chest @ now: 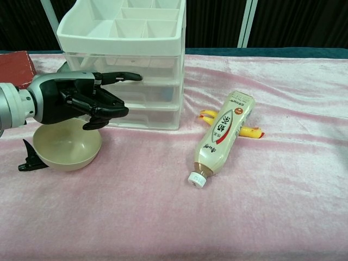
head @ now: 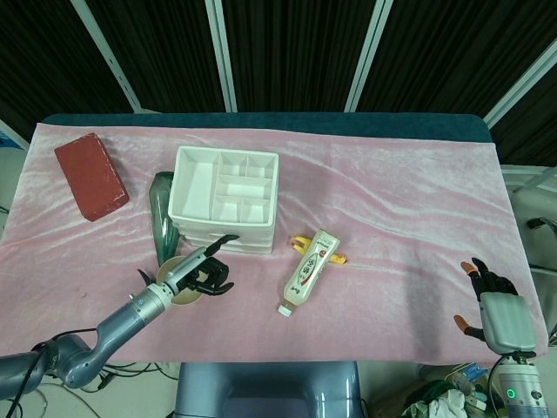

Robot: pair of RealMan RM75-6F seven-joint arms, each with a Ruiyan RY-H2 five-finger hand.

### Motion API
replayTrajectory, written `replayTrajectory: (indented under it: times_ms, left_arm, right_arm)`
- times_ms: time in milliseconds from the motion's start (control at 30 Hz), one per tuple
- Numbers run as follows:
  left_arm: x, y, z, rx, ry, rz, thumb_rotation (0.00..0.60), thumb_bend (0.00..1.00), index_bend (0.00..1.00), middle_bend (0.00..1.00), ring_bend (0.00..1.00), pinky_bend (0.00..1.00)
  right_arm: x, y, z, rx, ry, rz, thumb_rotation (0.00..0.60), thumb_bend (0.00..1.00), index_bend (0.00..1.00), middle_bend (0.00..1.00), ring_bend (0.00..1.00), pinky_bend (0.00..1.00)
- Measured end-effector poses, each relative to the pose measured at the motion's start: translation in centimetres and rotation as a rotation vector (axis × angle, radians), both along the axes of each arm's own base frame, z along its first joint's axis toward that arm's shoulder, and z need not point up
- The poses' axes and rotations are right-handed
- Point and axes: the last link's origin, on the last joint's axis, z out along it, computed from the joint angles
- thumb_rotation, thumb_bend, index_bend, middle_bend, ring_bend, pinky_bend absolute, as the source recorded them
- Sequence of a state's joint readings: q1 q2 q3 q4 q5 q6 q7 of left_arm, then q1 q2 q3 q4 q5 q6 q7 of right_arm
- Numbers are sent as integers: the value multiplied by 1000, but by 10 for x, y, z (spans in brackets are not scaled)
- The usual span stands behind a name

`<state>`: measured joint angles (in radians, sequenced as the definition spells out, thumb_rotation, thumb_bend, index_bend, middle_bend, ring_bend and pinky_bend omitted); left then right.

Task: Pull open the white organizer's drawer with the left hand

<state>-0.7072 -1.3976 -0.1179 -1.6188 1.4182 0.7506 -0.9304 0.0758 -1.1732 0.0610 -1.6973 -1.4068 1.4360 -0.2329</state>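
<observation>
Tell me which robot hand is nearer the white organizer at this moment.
Left. The left robot hand is right at the front of the white organizer, above the bowl. The right robot hand sits far off by the table's near right corner.

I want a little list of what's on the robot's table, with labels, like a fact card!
Organizer: white organizer, drawers look closed
Left hand: left hand in front of the drawers, one finger out toward them, holding nothing
Right hand: right hand open, far off at the table edge
Bowl: beige bowl under the left hand
Bottle: bottle lying down
Cloth: pink cloth
</observation>
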Motion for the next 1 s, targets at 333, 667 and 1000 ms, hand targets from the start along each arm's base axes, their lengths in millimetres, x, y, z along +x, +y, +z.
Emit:
replayTrajectory:
  times_ms: [333, 667, 1000]
  left_arm:
    - [0, -11, 0, -13, 7, -32, 600, 347, 67, 777, 790, 839]
    - [-1, -26, 2, -30, 20, -83, 600, 347, 67, 778, 791, 839]
    - [-1, -37, 1, -33, 36, -118, 600, 347, 67, 782, 793, 839]
  right_arm:
    - [0, 0, 0, 0, 2, 0, 600, 97, 159, 85, 187, 206]
    - [0, 0, 0, 0, 3, 1, 600, 97, 159, 85, 187, 206]
    - [0, 0, 0, 0, 4, 1, 600, 97, 159, 85, 187, 206]
